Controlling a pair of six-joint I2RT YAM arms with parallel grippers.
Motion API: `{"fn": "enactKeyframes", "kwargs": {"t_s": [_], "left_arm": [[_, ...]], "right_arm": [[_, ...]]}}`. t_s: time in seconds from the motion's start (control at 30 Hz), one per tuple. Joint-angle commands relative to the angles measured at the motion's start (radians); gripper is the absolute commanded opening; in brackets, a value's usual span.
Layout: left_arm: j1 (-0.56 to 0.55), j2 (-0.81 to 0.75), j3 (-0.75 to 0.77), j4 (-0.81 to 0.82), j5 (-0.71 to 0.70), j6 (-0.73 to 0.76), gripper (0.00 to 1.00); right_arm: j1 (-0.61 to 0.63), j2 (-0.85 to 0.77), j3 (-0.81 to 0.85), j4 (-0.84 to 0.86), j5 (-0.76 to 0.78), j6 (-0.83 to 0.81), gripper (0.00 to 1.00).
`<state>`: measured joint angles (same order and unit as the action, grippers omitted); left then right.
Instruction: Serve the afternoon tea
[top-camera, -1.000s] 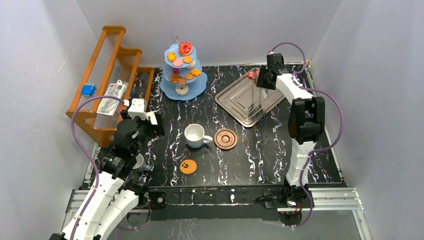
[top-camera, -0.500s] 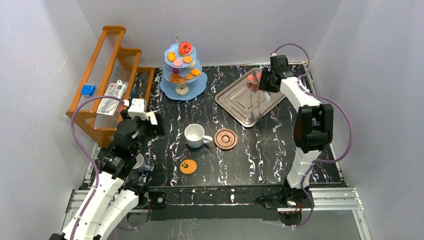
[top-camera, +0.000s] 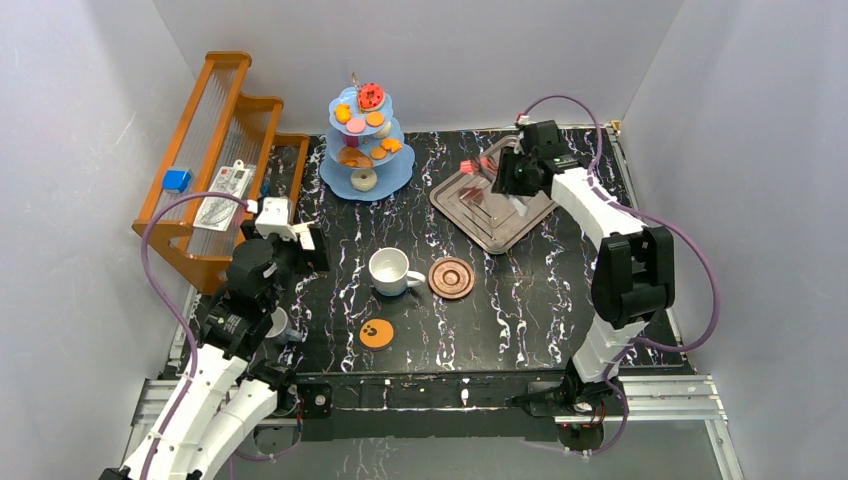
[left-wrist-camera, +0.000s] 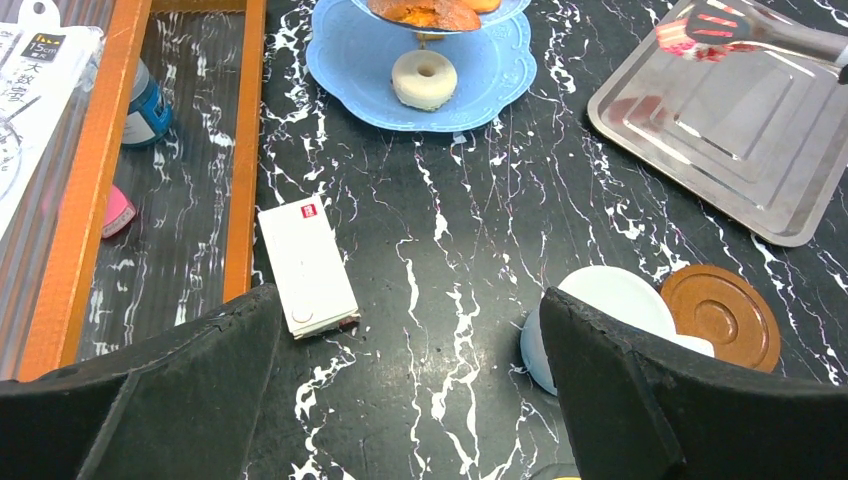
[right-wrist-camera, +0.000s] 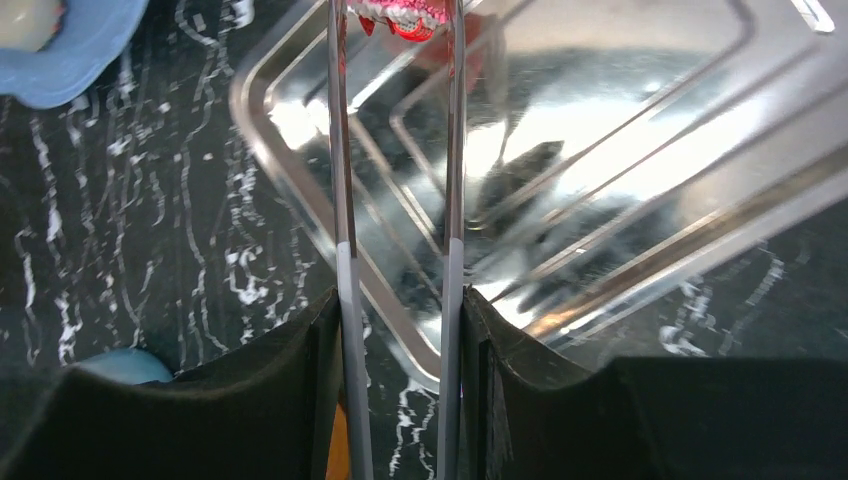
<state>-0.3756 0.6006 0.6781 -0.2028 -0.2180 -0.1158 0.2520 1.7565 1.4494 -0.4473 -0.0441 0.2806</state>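
A red-and-pink pastry (right-wrist-camera: 405, 12) is pinched at the tips of metal tongs (right-wrist-camera: 343, 200) above the far-left part of the silver tray (top-camera: 500, 215), right of the blue tiered stand (top-camera: 365, 150). The right wrist view shows the right gripper (right-wrist-camera: 400, 300) clamped on the tong arms. The left gripper (left-wrist-camera: 410, 300) hangs at the near left, jaws wide apart and empty, its camera showing a white box (left-wrist-camera: 307, 265) below.

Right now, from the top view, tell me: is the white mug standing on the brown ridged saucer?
No, the white mug stands on the black marbled table beside the brown ridged saucer, whose top is bare.
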Motion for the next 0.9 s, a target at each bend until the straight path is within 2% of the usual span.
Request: {"fn": "enactKeyframes", "kwargs": {"t_s": [0.0,0.43,0.87], "left_arm": [[-0.005,-0.026,0.023,0.012,-0.004,0.000,0.98],[-0.005,-0.039,0.023,0.010,-0.032,0.002,0.98],[-0.005,-0.047,0.024,0.009,-0.018,0.000,0.98]], "right_arm": [[0.058,-0.053,-0.020,0.160,-0.083,-0.027,0.29],[0.199,0.096,0.047,0.358,-0.144,-0.046,0.31],[0.273,0.256,0.168,0.388,-0.126,-0.022,0.32]]}}
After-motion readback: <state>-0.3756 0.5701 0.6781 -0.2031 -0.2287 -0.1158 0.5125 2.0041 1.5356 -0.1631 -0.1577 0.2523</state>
